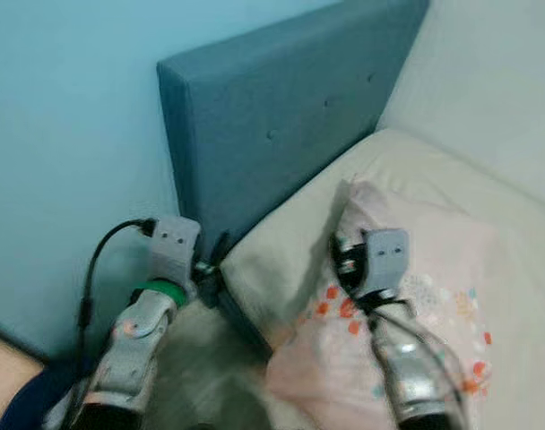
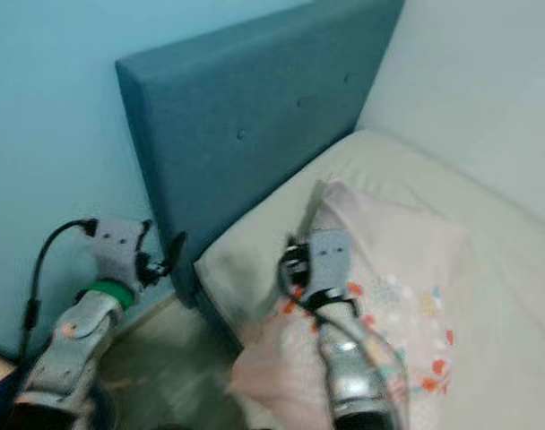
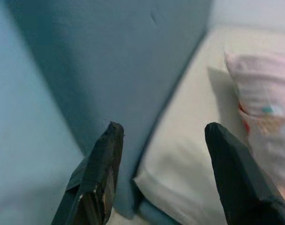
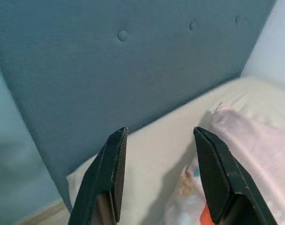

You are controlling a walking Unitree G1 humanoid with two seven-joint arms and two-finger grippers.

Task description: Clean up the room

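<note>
Lying at lower right on the bed (image 1: 281, 242), the pillow (image 1: 425, 269) is overhung by the right gripper (image 4: 156, 180), fingers spread and empty like the left gripper (image 3: 163, 176) at lower left, so fabric could be snagged.

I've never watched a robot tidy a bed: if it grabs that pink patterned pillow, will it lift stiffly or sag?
Probably sag: the pillow looks soft and puffy, with loose cloth corners. It likely weighs little for its bulk. Resting on the mattress, it should neither roll nor tip. The right hand is open above it.
</note>
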